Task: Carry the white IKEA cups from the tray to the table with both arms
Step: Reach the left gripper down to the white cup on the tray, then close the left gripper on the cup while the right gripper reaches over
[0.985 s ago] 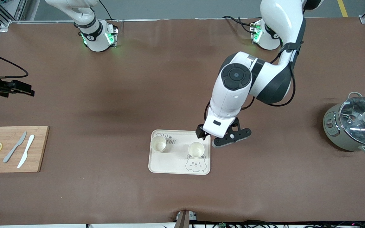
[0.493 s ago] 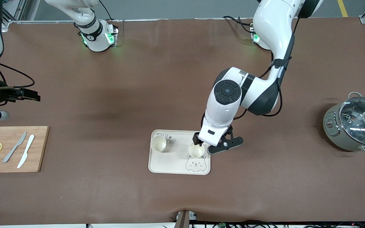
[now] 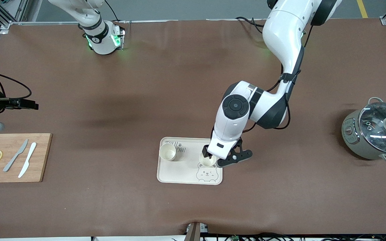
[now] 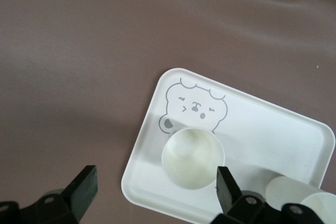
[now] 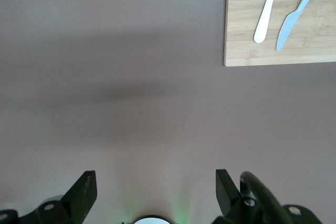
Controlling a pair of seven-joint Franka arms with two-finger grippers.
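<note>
Front view: my left hand (image 3: 213, 160), fingers apart, hangs over one cup (image 3: 207, 161) on the tray (image 3: 179, 174); the other cup (image 3: 167, 152) stands beside it. My right hand (image 5: 152, 192), also apart, waits over bare worktop (image 3: 112, 201). Approach step; next, lower and close.

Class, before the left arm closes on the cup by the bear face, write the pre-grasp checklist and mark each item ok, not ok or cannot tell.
1. Left end effector open: ok.
2. It is over the cup beside the bear face: ok, though in the left wrist view the cup sits toward one finger, not centred.
3. That cup upright on the tray: ok.
4. Second cup apart from it: ok.
5. Fingers low enough to grip: cannot tell.
6. Right end effector open, over bare table near the cutting board: ok.
</note>
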